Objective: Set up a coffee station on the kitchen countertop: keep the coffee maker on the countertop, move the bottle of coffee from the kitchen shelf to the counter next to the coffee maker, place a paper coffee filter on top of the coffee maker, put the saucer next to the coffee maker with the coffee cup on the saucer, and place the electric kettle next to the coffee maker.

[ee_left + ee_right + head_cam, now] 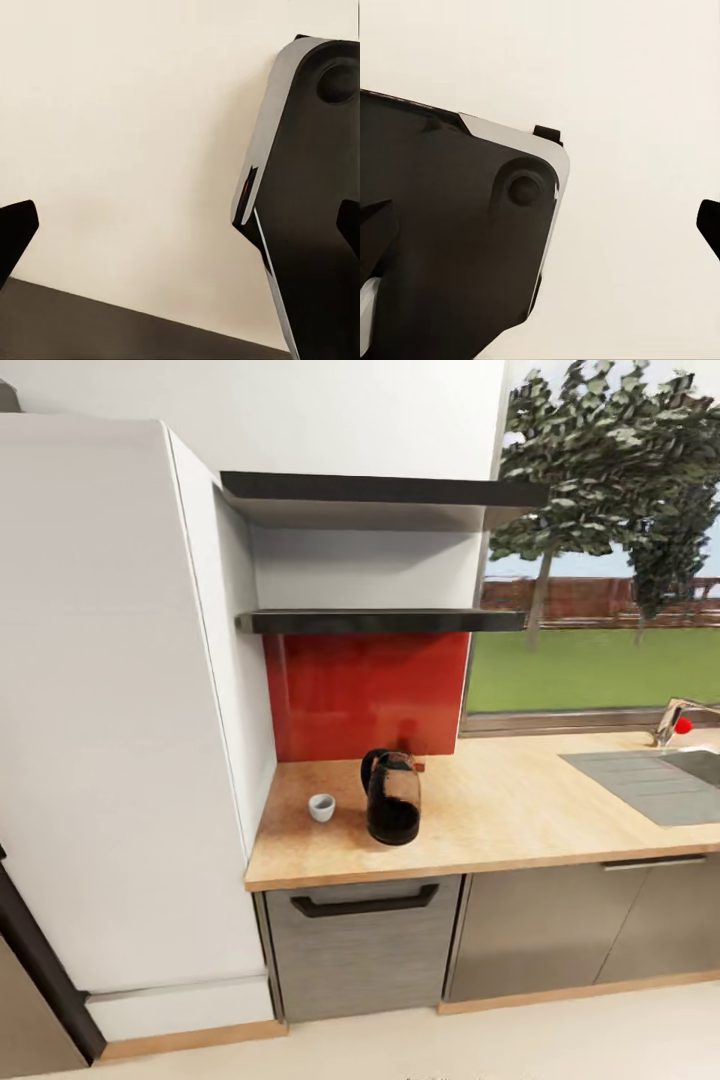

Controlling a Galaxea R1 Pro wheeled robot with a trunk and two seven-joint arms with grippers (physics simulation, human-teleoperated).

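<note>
Facing the kitchen countertop (520, 810), you have the electric kettle (392, 798) standing upright beside the coffee cup (321, 807), apart from it. The kettle's glass looks fragile and slick, so take it by the black handle at its rear. Its lower part appears dark, possibly liquid. Both grippers, left (180, 225) and right (540, 221), are spread wide, holding nothing.

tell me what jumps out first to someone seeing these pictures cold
The glossy red backsplash under the lower dark shelf grabs the eye first. Right in front of it, on the light wood countertop, stands the dark glass electric kettle, with a small white coffee cup just to its left. To the right, a big window shows trees and green lawn above a sink.
</note>
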